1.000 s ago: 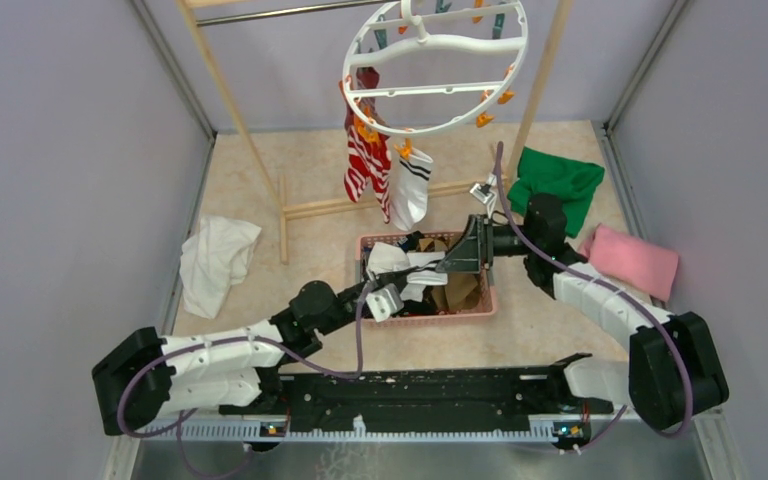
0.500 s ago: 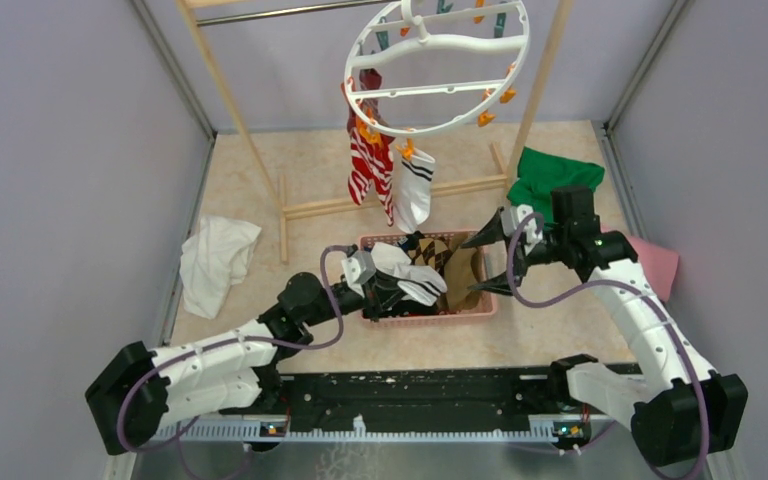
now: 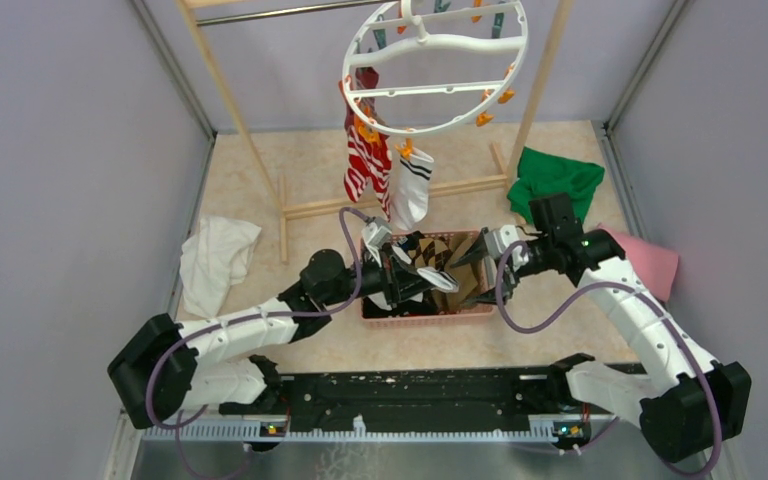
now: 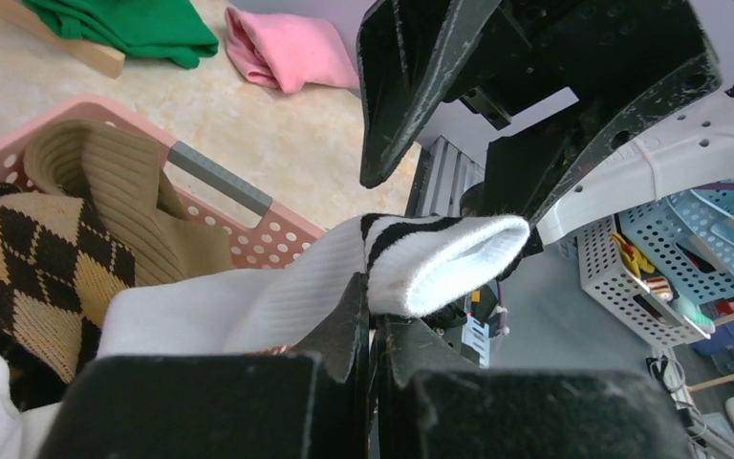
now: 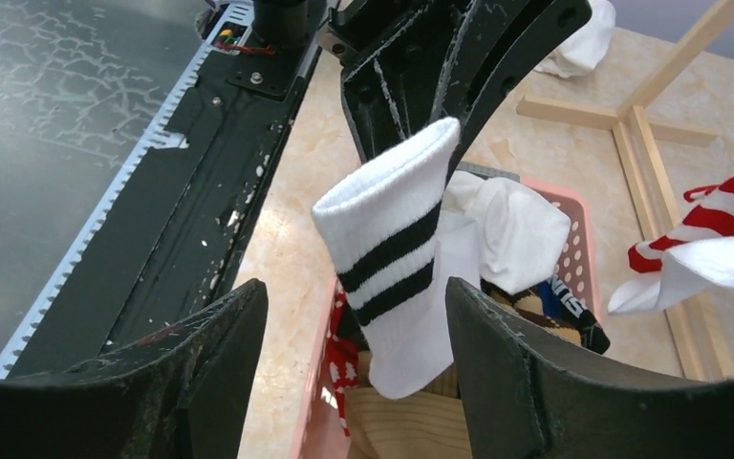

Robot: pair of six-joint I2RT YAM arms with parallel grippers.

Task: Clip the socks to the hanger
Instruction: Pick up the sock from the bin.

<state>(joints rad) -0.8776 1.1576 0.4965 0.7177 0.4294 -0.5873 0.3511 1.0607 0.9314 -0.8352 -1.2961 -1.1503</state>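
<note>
Beige table [image 3: 260, 180] carrying a pink perforated basket [image 3: 430, 318]. Above the basket, the left fingers [image 4: 339, 330] are pressed together, pinching a white black-banded sock [image 5: 392, 239]. Its long axis runs cuff-first into the gap between the wide-spread right fingers [image 5: 220, 354], which flank the cuff, apparently without contact. The right arm reaches inward, elbow bent. The round white plastic peg hanger [image 3: 440, 128] hangs beyond both.

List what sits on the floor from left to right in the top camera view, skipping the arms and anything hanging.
white cloth → pink basket → green cloth → pink cloth
</note>
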